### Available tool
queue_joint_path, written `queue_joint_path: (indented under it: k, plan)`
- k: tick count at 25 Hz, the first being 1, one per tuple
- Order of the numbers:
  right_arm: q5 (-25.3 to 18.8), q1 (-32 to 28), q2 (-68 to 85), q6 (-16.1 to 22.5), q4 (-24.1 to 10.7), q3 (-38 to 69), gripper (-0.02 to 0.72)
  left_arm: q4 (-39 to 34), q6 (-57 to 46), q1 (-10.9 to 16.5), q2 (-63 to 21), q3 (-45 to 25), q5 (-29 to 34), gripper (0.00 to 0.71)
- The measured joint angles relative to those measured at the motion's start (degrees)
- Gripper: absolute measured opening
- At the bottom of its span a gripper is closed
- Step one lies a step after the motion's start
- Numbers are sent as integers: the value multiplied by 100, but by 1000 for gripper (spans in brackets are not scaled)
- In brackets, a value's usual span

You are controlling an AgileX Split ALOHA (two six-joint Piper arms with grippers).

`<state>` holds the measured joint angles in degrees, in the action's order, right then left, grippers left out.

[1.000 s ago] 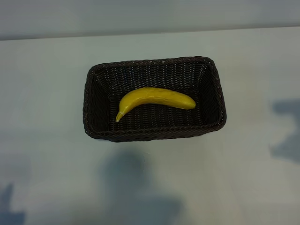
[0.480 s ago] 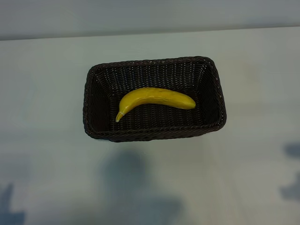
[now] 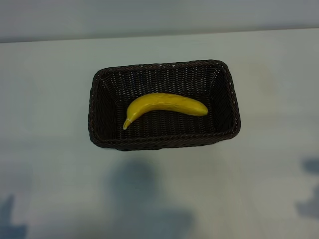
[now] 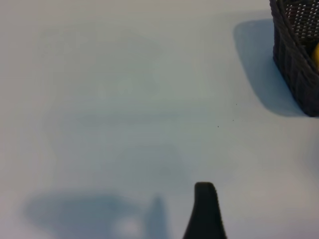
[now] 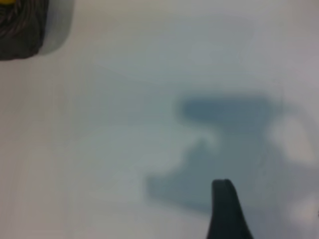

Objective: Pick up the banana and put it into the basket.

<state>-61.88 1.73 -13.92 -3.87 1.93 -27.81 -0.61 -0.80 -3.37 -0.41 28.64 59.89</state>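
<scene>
A: From the exterior view, where does the job stand?

B: The banana (image 3: 164, 105) already lies inside the basket (image 3: 99, 132), flat on its woven floor, and the basket sits near the middle of the table (image 3: 50, 164). No arm shows here, only shadows near the table's front edge. I judge the placing done.

A: How does the banana lie?

B: Its long axis runs along the basket's length, parallel to the table's front edge. The pointed stem end aims toward the table's left edge and a little to the front, and the curve bows toward the far edge.

A: And the left wrist view?

B: One dark fingertip (image 4: 205, 211) of the left tool hangs over bare table, the basket's corner well apart. The tool stands wide open and holds nothing.

A: The right wrist view?

B: Much the same: one fingertip (image 5: 227, 211) over bare table, the basket off at a distance. The right tool is partly open and empty.

A: Next move?

B: Probably nothing but parking both arms clear.
</scene>
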Motion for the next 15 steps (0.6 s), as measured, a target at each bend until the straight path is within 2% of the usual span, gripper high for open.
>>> queue_joint_path:
  k: [8, 15]
  plan:
    - [7, -54, 126, 0, 32, 0, 445, 0, 0, 0, 0, 0, 0, 575]
    - [9, -868, 382, 0, 60, 0, 445, 0, 0, 0, 0, 0, 0, 575]
